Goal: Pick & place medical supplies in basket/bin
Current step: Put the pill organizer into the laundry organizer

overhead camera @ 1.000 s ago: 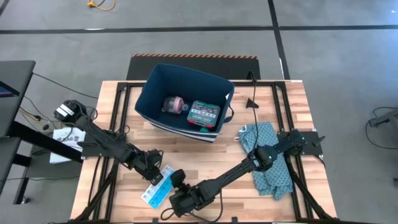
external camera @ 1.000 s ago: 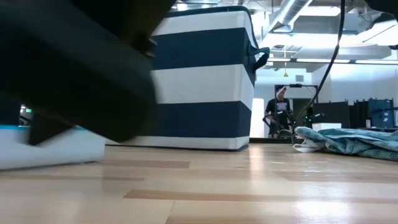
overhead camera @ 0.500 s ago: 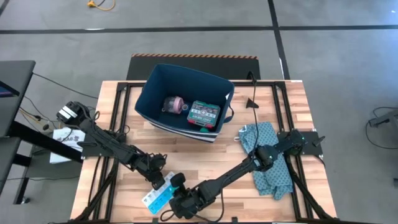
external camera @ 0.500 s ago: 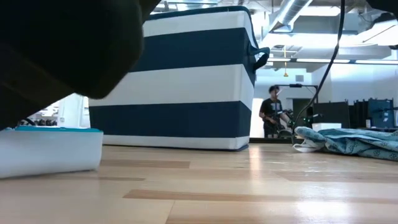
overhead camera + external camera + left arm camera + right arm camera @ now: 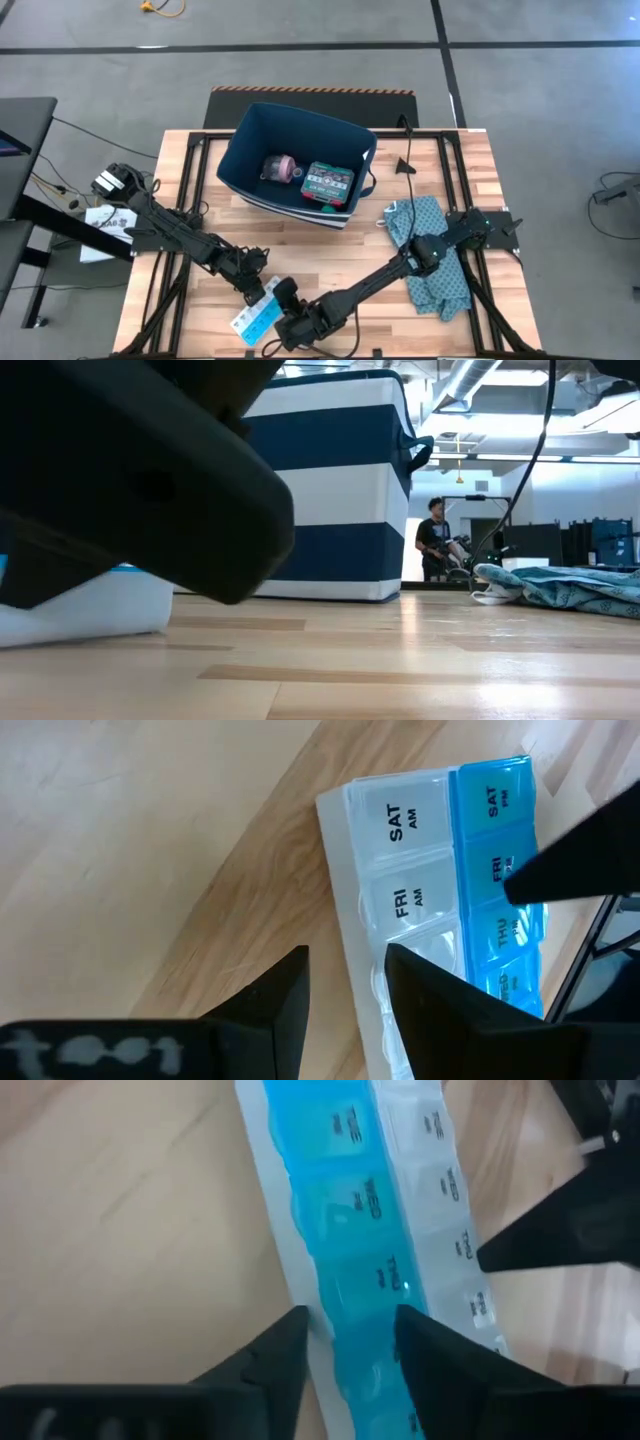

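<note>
Wooden slat surface point(image 5: 330, 255) on a grey floor, seen whole only from the high view. Navy bin point(image 5: 296, 162) stands at the far middle of it; inside lie a pink roll point(image 5: 281, 168) and a green-red flat box point(image 5: 328, 184), side by side. Low view shows none of the contents, only the bin's outer wall with broad white stripes, and a person point(image 5: 435, 540) standing in the room beyond. A teal patterned cloth point(image 5: 430, 255) lies crumpled on the right side; low view catches its edge.

Light-blue pill organizer point(image 5: 256, 318) lies flat near the front edge, left of centre. Both arms meet over it. Left end effector point(image 5: 254, 285) is at the organizer's far end; its wrist view shows the fingers point(image 5: 275, 1010) slightly parted with one long edge of the organizer between them, day labels SAT and FRI legible. Right end effector point(image 5: 283, 303) is at the organizer's right side; its wrist view shows fingers point(image 5: 270, 1365) spread a little across the blue row of lids. Whether either one actually presses on the plastic I cannot tell. In the low view a dark arm part fills the left foreground, likely the right arm's, hiding most of the organizer.
</note>
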{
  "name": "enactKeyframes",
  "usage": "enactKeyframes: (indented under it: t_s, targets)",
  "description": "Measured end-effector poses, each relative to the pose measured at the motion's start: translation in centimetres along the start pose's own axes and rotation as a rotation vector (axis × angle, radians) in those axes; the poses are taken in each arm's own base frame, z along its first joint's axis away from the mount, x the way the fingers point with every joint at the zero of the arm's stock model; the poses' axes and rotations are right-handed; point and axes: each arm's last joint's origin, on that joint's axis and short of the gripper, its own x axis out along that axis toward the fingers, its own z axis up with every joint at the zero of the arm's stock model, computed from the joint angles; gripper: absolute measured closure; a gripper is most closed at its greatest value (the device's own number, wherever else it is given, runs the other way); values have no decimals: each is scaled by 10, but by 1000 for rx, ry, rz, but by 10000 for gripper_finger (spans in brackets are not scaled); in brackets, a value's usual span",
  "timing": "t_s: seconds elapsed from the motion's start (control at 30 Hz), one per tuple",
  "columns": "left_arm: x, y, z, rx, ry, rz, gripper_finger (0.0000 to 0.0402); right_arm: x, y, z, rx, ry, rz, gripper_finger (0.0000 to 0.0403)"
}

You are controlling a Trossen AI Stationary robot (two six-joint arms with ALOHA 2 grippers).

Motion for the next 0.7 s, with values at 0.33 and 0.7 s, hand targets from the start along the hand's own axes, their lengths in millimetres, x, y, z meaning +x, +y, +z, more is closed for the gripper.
enactKeyframes:
  t_s: [0.33, 0.7]
  targets:
    - [0, 4, -1, -2, 8, 43, 280, -5, 11, -2, -45, 46, 11, 167]
    - [3, 15, -4, -20, 29, 164, 280, -7, 16, 0, -48, 40, -22, 164]
